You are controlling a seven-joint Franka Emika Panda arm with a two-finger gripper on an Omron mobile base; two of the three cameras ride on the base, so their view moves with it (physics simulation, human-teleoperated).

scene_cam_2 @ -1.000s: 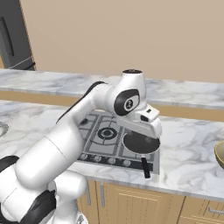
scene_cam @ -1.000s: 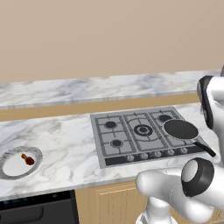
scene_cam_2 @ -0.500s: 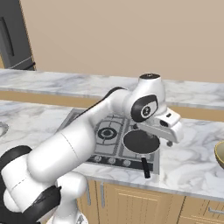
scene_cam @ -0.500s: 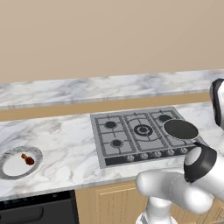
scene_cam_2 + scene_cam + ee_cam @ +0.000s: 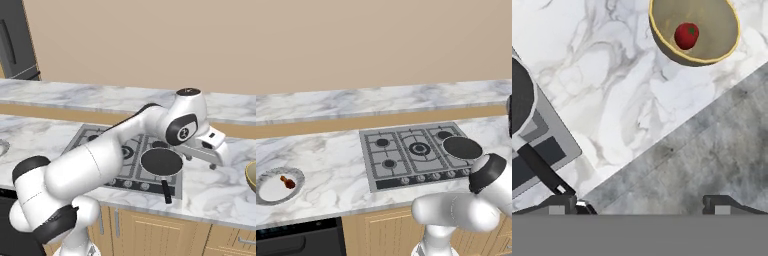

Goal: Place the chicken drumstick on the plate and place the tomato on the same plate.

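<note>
One tomato in bowl; one drumstick on plate.

A plain beige wall runs behind a white-and-grey marbled table with a raised marble ledge at the back. A grey gas hob is set into the table. Light wooden cabinet doors sit below, and a dark oven front lies at the left. The floor is mottled grey.
</note>
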